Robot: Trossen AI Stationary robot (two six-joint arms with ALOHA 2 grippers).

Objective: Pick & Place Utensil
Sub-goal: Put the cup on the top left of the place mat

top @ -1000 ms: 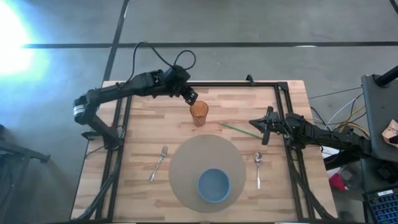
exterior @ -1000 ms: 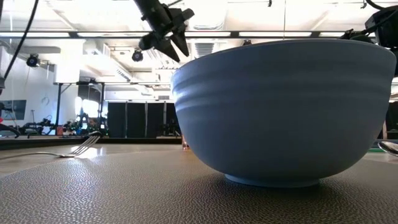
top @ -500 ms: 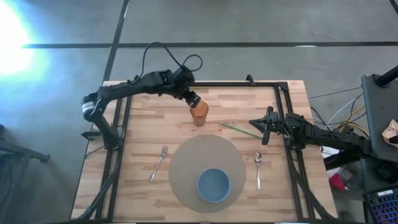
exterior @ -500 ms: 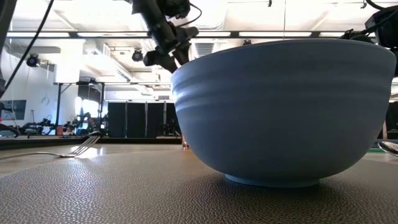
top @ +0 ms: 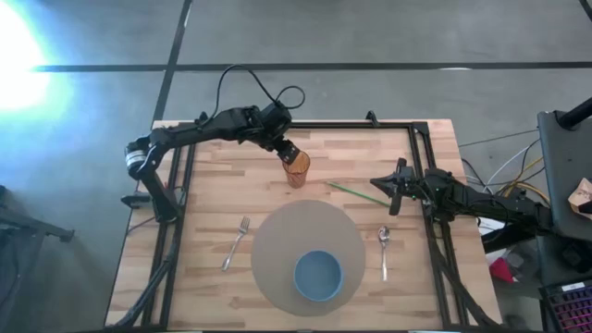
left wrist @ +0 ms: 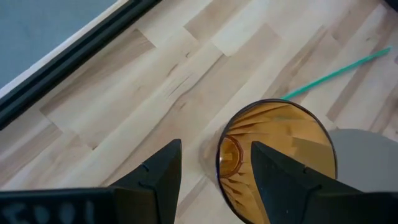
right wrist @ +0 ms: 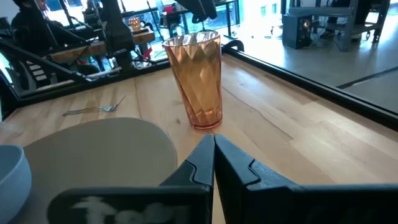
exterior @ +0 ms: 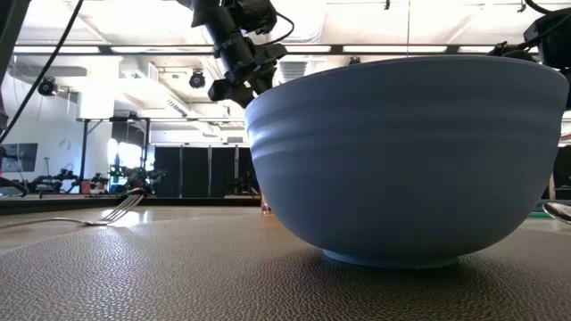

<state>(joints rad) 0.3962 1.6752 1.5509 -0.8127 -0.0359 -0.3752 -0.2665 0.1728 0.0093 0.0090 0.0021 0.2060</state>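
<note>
Your left pincer (top: 288, 153) hangs open over the amber cup's (top: 296, 170) rim; your right pincer (top: 392, 190), closed, waits by the desk's (top: 213, 194) right edge.

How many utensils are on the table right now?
2 for certain: a fork lying on the wood left of the round mat, and a spoon right of it. A thin green stick also lies near the right hand, close to the amber cup.

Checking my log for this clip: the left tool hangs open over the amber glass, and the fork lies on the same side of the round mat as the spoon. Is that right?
Not quite. The high view shows the fork on the opposite side of the round mat from the spoon. The rest holds: the left tool hangs open over the amber glass.
</note>
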